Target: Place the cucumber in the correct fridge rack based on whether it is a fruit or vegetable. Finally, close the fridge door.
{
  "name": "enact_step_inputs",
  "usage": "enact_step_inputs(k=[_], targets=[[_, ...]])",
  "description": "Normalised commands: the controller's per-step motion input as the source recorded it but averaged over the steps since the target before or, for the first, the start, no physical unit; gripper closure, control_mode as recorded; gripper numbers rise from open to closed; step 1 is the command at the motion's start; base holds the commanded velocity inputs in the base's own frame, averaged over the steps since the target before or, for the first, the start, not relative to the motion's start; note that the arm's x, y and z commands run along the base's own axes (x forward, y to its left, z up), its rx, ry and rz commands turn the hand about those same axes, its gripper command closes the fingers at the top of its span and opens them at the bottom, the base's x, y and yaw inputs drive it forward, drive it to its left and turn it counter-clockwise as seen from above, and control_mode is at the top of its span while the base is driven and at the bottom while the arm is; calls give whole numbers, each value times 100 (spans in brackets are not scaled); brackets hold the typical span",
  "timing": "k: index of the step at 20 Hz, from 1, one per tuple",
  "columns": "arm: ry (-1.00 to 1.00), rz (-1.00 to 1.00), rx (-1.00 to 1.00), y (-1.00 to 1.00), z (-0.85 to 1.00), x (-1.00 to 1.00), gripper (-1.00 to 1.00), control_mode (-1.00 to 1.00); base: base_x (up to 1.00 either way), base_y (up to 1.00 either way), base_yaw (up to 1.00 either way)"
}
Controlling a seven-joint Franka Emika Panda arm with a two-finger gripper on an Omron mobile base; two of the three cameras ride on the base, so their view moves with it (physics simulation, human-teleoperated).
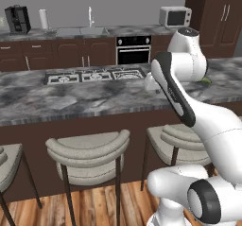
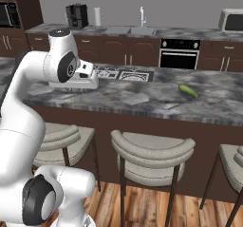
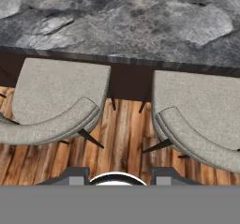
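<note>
White arm folded, claw (image 3: 116,177) open, above marble counter (image 2: 142,98) edge

The white arm with dark joints rises, elbow bent, hand (image 2: 78,76) pointing down; jaws open, empty.

You have the cucumber (image 2: 188,90) lying flat on the grey marbled island counter (image 2: 142,98), a small, slim, green stick with rounded ends. In the right base view it sits on the right part of the countertop, angled so its far end points up-left and its near end down-right, a little back from the counter's front edge and to the right of the cooktop (image 2: 124,74). In the left base view you see just a green sliver of it (image 1: 206,80) peeking out beside the robot's white arm, at the right side of the counter. Nothing is touching it.
</note>
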Motion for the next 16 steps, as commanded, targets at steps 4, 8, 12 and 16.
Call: enact_step_inputs(k=[4, 8, 12, 16], targets=[[0, 0, 0, 0, 0, -24, -100, -100, 0, 0, 0], [2, 0, 0, 0, -9, -62, -100, -100, 0, 0, 0], [0, 0, 0, -22, -3, -24, -100, -100, 0, 0, 0], [0, 0, 0, -60, 0, 1, -100, -100, 0, 0, 0]])
